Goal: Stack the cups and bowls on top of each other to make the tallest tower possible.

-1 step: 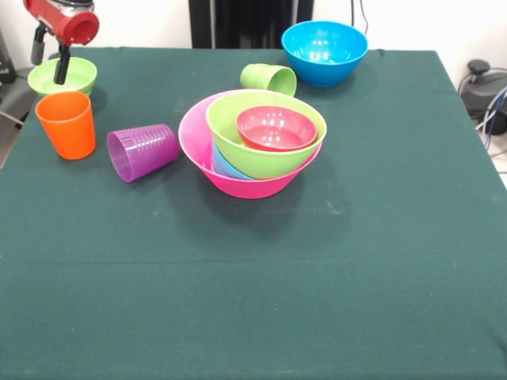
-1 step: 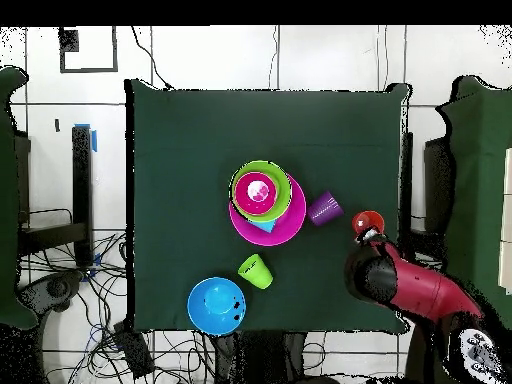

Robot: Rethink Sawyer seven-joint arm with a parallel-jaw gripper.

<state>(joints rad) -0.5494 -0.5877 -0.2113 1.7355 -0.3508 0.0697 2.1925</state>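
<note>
Gripper [image 1: 62, 70] is held over small green bowl [image 1: 62, 77] beside upright orange cup [image 1: 66, 123]; fingers are open. Pick-up step is judged. Tower [image 1: 253, 142] is centred; lift and carry are required.

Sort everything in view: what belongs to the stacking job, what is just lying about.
Job:
pink bowl holding a light blue piece, green bowl and red bowl
blue bowl
small green bowl
orange cup
purple cup
green cup

Lying about:
cables off the table
</note>
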